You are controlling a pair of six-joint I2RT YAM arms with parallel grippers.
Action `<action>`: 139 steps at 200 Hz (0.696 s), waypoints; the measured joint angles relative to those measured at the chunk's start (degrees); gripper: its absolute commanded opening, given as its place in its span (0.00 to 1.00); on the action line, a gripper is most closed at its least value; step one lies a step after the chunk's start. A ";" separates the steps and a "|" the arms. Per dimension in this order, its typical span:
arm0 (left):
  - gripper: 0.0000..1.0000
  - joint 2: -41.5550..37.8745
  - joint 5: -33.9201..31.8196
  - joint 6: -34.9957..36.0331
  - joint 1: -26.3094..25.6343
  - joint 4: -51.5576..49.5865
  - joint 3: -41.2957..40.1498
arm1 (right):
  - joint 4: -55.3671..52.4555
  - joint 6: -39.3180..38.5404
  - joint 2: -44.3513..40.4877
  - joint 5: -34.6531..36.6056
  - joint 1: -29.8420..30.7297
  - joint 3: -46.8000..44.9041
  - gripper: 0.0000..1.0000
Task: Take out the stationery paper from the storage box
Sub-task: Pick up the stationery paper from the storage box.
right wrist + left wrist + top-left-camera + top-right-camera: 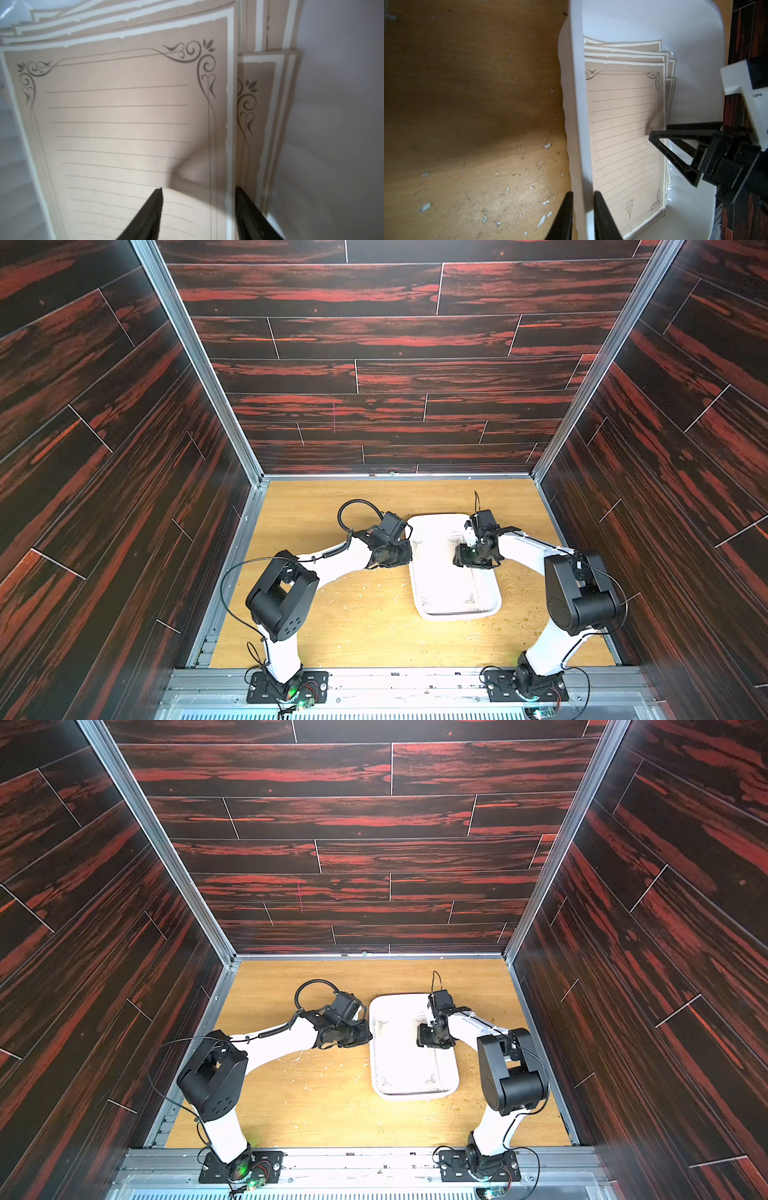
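Presently, the left tool is clenched on the side wall of the storage box, with one finger outside over the tabletop and one inside. In my judgement this grip steadies the box so that it cannot slide while sheets are drawn out.

The right tool is released, jaws apart, low inside the box. One finger is on or just above the top sheet of the stationery paper; the other is just past that sheet's long edge. This appears set to pinch up that edge, and only a shadow shows on the sheet between them. No sheet is lifted clear.

The paper lies wholly within the box as a loosely fanned stack. The sheets are tan with cream, ragged-looking borders, dark scroll flourishes at the corners and faint ruled lines.
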 measured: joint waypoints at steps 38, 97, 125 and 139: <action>0.21 0.00 0.00 -0.07 0.00 0.00 0.00 | 0.04 0.04 -0.39 0.00 0.15 -0.13 0.56; 0.21 0.00 0.00 -0.17 0.00 0.00 0.00 | 0.31 0.22 -4.63 -1.14 0.28 -0.59 0.53; 0.21 0.13 0.09 -0.17 0.00 -0.17 0.22 | 1.44 0.48 -6.25 -3.93 0.31 -2.01 0.49; 0.21 0.24 0.17 -0.17 0.00 -0.17 0.31 | 1.60 0.85 -6.56 -5.09 0.31 -2.54 0.43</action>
